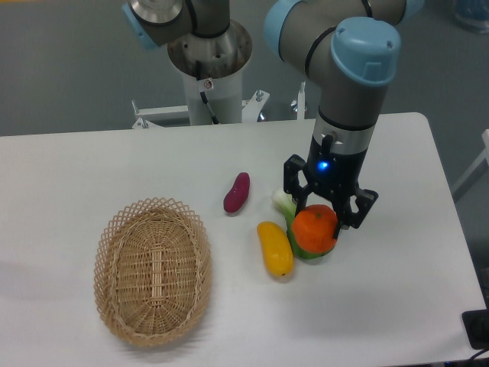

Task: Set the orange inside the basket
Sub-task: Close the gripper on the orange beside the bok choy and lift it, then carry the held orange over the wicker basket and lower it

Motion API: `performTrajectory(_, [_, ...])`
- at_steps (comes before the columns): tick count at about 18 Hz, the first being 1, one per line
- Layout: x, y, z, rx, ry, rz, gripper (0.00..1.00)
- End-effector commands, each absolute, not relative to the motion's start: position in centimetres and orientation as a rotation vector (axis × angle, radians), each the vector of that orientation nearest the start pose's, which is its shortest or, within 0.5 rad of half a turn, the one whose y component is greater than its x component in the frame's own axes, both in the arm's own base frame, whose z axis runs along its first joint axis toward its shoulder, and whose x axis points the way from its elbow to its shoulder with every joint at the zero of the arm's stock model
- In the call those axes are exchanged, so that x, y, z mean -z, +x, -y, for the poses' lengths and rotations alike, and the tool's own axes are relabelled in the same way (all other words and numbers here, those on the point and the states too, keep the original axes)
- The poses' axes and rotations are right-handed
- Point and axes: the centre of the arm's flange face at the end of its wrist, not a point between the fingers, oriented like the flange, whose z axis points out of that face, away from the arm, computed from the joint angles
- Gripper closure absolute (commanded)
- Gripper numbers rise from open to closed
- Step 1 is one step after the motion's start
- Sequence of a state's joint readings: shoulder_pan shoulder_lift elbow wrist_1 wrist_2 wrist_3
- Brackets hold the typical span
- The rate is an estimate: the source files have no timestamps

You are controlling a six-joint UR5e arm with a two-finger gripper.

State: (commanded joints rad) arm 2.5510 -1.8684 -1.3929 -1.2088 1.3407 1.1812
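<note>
Right of the basket (pixel 153 271), gripper (pixel 328 216) closed around the orange (pixel 314 228), green vegetable (pixel 294 229) beneath, yellow vegetable (pixel 275 248) just beside, purple one (pixel 236 193) near.

The white, smooth worktop (pixel 397 298) carries an oval, light-tan woven wicker basket (pixel 153 271) at its front left. Near the middle lies a small dark-purple elongated vegetable (pixel 237 192). Right of it sit a yellow-orange elongated vegetable (pixel 276 248) and, just beside that, a green-and-white leafy vegetable (pixel 286 203) partly hidden behind a round orange fruit (pixel 315 228).
</note>
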Motion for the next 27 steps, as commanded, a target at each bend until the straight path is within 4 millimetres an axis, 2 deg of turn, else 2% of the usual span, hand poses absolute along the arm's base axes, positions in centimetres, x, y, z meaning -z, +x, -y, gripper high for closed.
performTrajectory(10, [-45.0,-43.8,-48.5,-0.144,-2.807,-0.303,0.4])
performTrajectory(13, [-44.9,-42.3,-49.7,-0.127,-2.813,-0.253,0.4])
performTrajectory(17, [-44.8,-38.5,-53.2,-0.095,-2.805,-0.099,0.4])
performTrajectory(19, [-44.4,-35.9,-54.8,-0.076,-2.816,-0.055,0.4])
performTrajectory(20, [-44.1,-33.6,-56.2,-0.069,-2.833,-0.016,0.4])
performTrajectory(24, [-41.0,-26.8,-59.2,-0.051,-2.867,0.029,0.4])
performTrajectory(26, [-39.6,-24.6,-59.7,-0.023,-2.879,0.06,0.4])
performTrajectory(27, [-38.3,-23.9,-60.7,-0.008,-2.887,0.059,0.4])
